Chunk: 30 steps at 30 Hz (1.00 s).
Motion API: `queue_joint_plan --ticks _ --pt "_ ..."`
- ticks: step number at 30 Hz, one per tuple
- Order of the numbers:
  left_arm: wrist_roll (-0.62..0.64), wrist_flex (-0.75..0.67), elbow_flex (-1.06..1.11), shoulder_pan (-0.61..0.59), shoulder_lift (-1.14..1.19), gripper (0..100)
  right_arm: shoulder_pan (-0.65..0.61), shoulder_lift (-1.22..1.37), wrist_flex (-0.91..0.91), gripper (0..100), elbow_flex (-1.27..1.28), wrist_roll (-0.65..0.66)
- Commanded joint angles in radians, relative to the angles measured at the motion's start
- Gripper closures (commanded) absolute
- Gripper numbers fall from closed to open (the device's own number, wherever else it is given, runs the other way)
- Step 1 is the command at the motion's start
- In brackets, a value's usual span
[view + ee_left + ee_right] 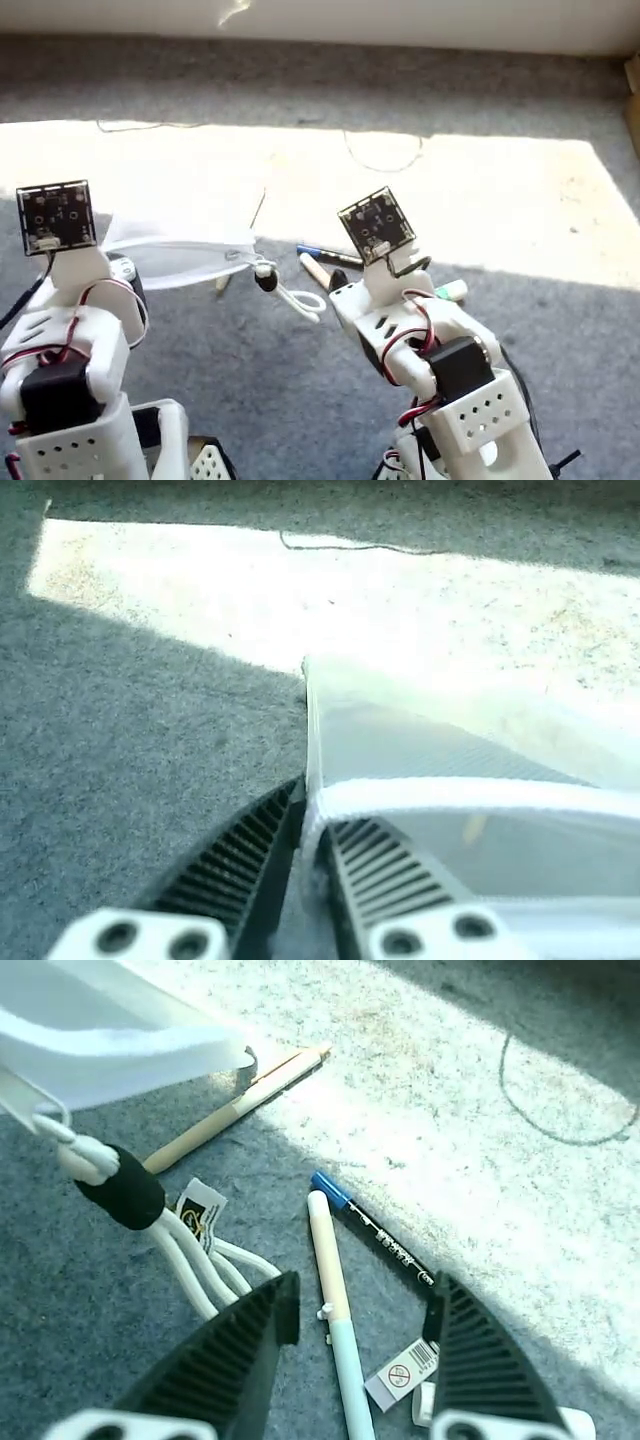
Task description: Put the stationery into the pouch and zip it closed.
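A white mesh pouch [180, 255] hangs over the grey carpet, partly in a sunlit patch. My left gripper [308, 855] is shut on the pouch [450, 770] at its banded edge. A zip cord with a black toggle [120, 1188] and white loops [300, 298] trails from the pouch corner [100, 1030]. My right gripper [360, 1360] is open just above a cream and pale-blue pen [335, 1300]. Beside it lies a black pen with a blue cap [375, 1230]. A beige pen [235, 1105] lies half under the pouch corner.
A white tag [400, 1375] and a white-and-green marker [450, 292] lie near the right arm. Thin cables [385, 160] cross the sunlit carpet farther back. A wall edge [400, 25] runs along the far side.
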Motion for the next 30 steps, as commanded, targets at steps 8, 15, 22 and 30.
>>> queue_joint_plan --ticks 8,15,22,30 --pt "0.034 0.031 -0.094 -0.16 0.047 99 0.008 0.191 -0.061 80.0 -0.07 -0.02" --pt "0.035 0.037 -0.094 -0.163 0.042 99 0.005 0.51 -0.053 80.0 -0.32 -0.195" --pt "0.035 0.037 -0.093 -0.163 0.042 99 0.004 0.697 -0.058 80.0 -0.475 -0.381" --pt "0.035 0.037 -0.093 -0.163 0.047 99 -0.028 0.834 -0.059 80.0 -0.613 -0.414"
